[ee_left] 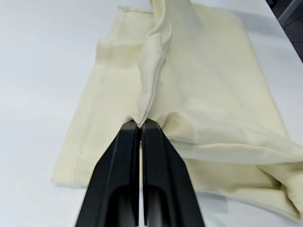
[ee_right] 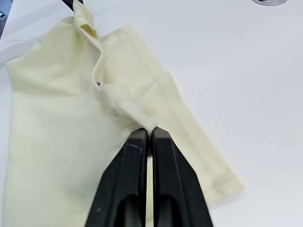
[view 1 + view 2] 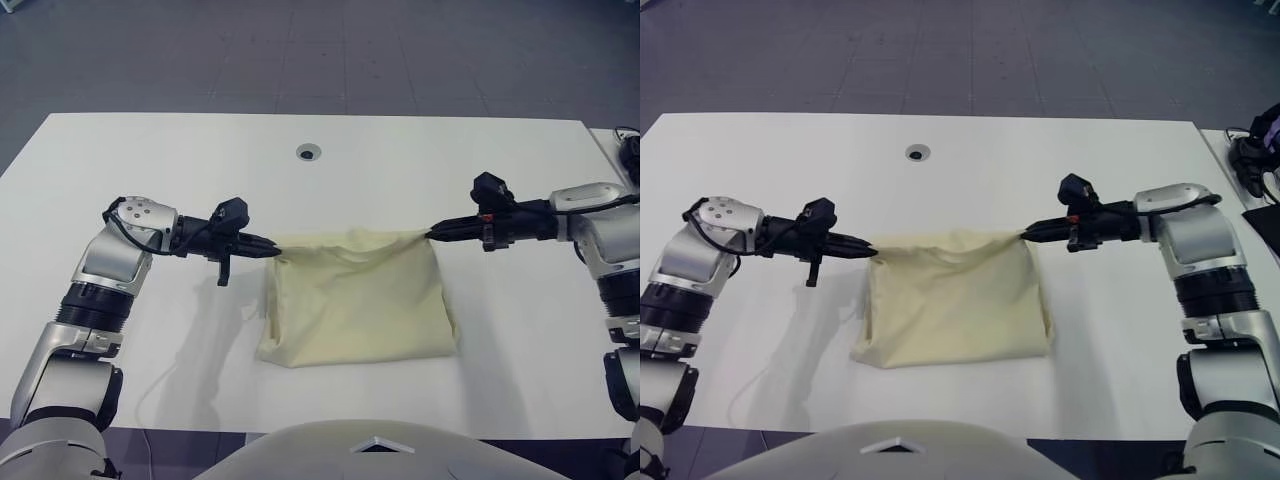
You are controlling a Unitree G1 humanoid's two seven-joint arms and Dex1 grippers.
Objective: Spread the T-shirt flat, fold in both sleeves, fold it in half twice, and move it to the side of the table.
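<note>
T-shirt [image 3: 355, 300], pale yellow and folded into a rough rectangle, lies mid-bench [image 3: 480, 160] toward the near edge, wrinkled, its seams showing along the sides. Its far edge is raised and sags slightly between the grippers. The left gripper [image 3: 273, 243] pinches the far left corner and the right gripper [image 3: 432, 233] the far right corner. A round grommet [image 3: 309, 152] sits farther back.

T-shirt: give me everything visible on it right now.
The T-shirt is pale yellow soft cloth, folded into a rough rectangle with stitched hems along its edges. Its near part rests on the white table, in front of the robot. Its far edge is lifted and held between the left gripper and right gripper, whose jaws are shut on the two far corners.
</note>
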